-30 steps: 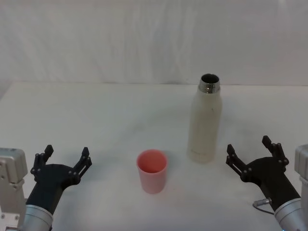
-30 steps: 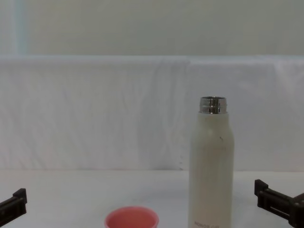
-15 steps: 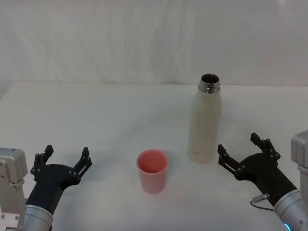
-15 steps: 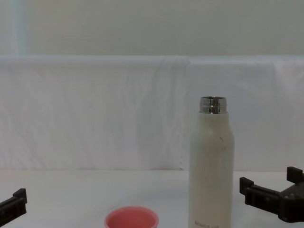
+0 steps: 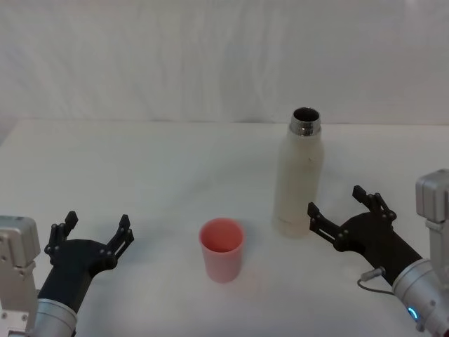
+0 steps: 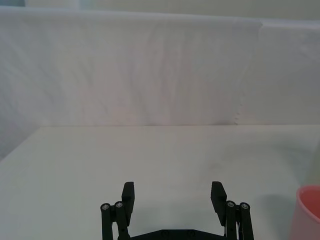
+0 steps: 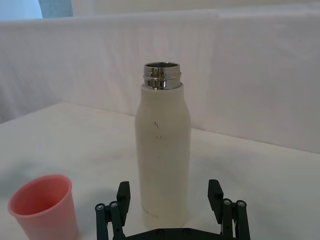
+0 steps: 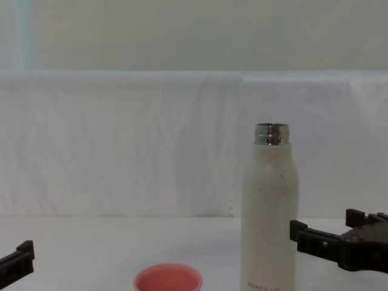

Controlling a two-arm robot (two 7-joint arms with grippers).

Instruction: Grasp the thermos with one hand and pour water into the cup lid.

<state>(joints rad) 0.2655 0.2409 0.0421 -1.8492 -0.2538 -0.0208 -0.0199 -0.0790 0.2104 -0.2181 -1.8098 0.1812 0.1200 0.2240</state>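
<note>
Head view: white table [image 5: 140, 161], white cloth backdrop [image 5: 210, 56]. Right gripper [image 5: 340, 216] spread wide, just beside upright thermos [image 5: 299, 175]; cup lid [image 5: 222, 249] farther left. Left gripper [image 5: 95, 235] parked, spread.

Matt cream thermos [image 5: 298, 184] with shiny steel neck; smooth pink plastic cup lid [image 5: 222, 249]; matt white table [image 5: 140, 175].

Head cam looked down and forward over the table [image 5: 140, 175]. Chest cam sat low, facing across it toward the white backdrop [image 8: 121, 139]. Each wrist cam looked out between its own fingers, close to the tabletop. Thermos [image 5: 299, 175] was shared by head, chest and right wrist views; cup lid [image 5: 222, 249] showed in all four, at the left wrist frame's edge.
</note>
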